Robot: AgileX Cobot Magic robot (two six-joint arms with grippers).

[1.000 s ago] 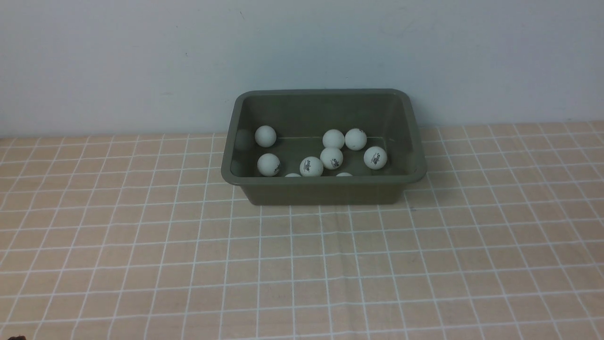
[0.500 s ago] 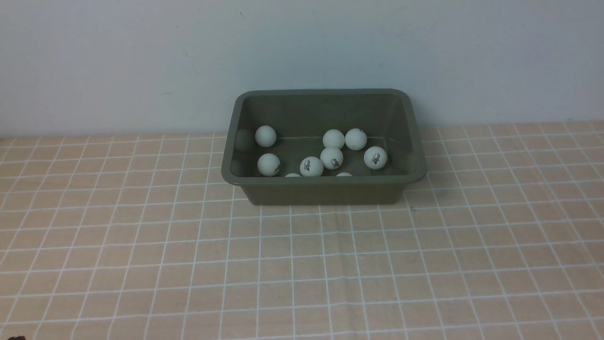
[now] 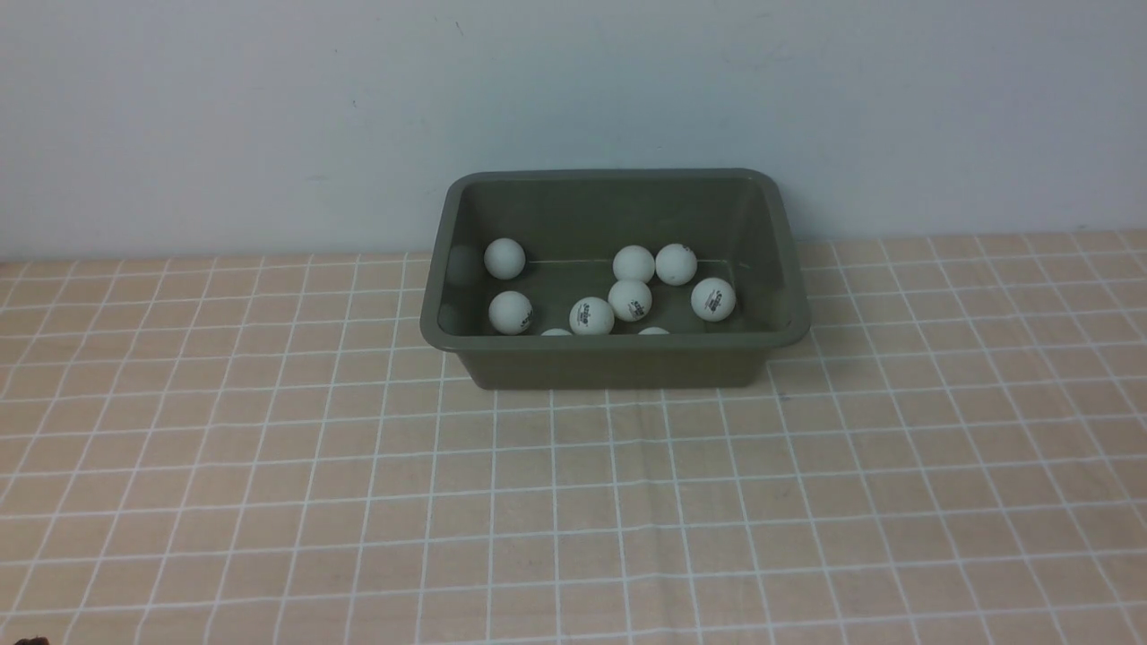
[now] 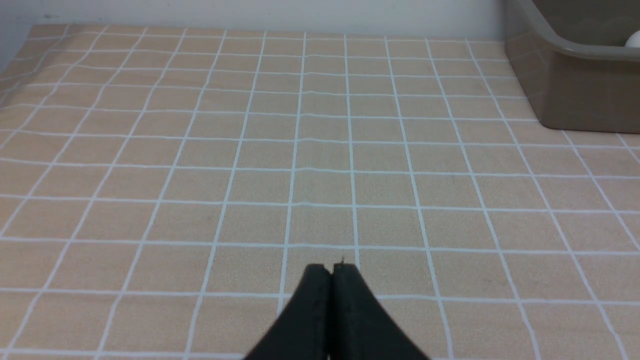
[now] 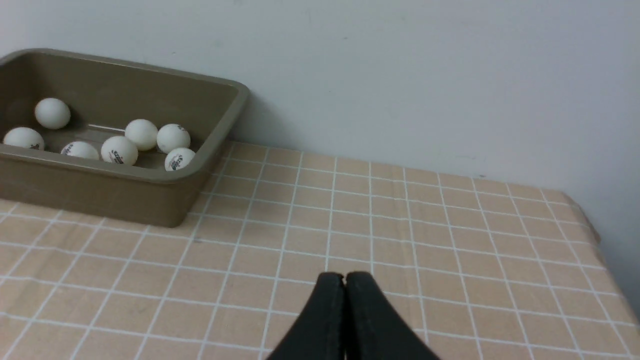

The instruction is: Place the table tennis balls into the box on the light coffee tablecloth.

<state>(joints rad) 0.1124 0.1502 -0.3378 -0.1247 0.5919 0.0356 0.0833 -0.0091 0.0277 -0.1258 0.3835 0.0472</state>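
Front view: small white matte balls (image 3: 629, 299) inside olive-green plastic tub (image 3: 615, 362) on peach-tan grid cloth (image 3: 573, 502).
Left hand (image 4: 331, 272): pressed together, empty.
Right hand (image 5: 344, 280): pressed together, empty.

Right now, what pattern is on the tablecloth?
The tablecloth is peach-tan with a grid of thin white lines, clearest in the front view.

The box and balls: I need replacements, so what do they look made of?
The box looks like moulded olive-green plastic with a slight sheen: rounded corners, rolled rim, faint ball reflections on its inner wall. The balls look like thin matte white plastic, some with small dark printed logos; the exact plastic can't be told.
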